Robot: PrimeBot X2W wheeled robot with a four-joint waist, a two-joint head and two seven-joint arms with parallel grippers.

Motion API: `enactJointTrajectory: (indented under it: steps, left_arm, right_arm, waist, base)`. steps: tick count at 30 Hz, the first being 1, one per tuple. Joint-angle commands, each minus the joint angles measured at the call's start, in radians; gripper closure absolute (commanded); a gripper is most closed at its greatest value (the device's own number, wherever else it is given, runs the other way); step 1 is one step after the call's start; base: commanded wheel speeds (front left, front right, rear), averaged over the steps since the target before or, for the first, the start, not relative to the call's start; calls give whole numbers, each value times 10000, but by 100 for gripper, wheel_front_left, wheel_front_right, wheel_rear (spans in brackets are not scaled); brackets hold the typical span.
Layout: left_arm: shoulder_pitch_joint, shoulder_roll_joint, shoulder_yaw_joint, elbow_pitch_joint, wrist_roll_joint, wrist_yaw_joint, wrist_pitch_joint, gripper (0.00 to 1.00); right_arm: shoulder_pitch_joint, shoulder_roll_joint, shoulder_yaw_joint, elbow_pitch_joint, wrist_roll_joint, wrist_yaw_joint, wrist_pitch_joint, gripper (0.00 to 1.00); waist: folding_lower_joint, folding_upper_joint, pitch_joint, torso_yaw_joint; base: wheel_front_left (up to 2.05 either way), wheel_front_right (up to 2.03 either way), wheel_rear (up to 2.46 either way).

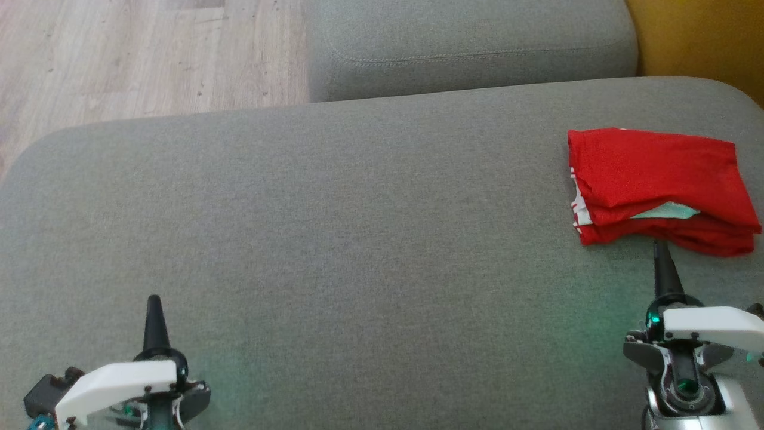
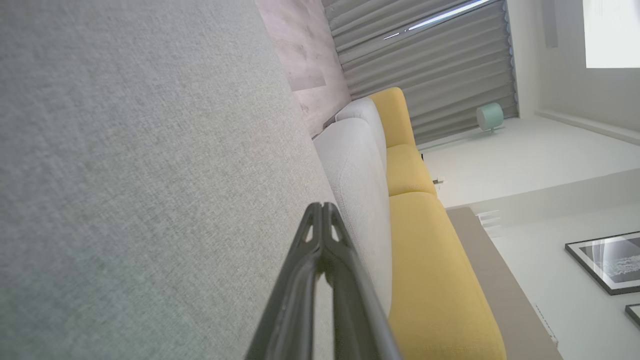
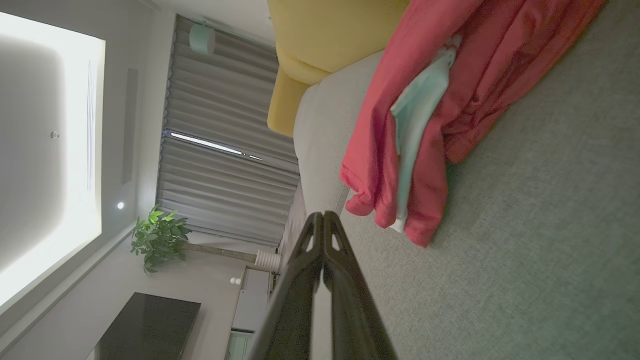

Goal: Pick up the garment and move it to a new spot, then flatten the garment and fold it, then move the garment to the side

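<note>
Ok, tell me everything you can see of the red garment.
The red garment looks like soft fabric, folded into a rough, slightly rumpled rectangle of several layers. White trim shows at its left edge; a pale mint patch pokes out between layers at the near edge. It lies on the grey cushion, far right. The right gripper, shut, points at its near edge, apparently just short.

Surface: a grey sofa seat (image 1: 334,209) carried the cloth.
On it: one red garment (image 1: 656,173) lay folded, at the end nearest the yellow cushion (image 1: 698,36).
</note>
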Motion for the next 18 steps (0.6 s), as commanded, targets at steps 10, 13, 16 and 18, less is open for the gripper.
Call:
enactJointTrajectory:
  steps: [10,13,16,18]
  left_arm:
    - [-605,35,479,-279,-1153,-151,367,100]
    - [-620,36,533,-274,-1454,-165,456,100]
    - [-635,37,588,-270,-1755,-179,544,100]
    - [-645,38,625,-267,-1955,-189,603,100]
  right_arm:
    - [-92,-40,-39,-558,1293,59,380,100]
    - [-79,-41,-80,-600,1625,60,466,100]
    - [-67,-42,-121,-642,1956,62,553,100]
    - [-58,-42,-148,-670,2177,63,610,100]
  waist:
    - [0,0,-18,7]
    - [0,0,-24,9]
    - [0,0,-29,11]
    - [0,0,-33,13]
  base:
    - [0,0,0]
    - [0,0,0]
    - [0,0,0]
    - [0,0,0]
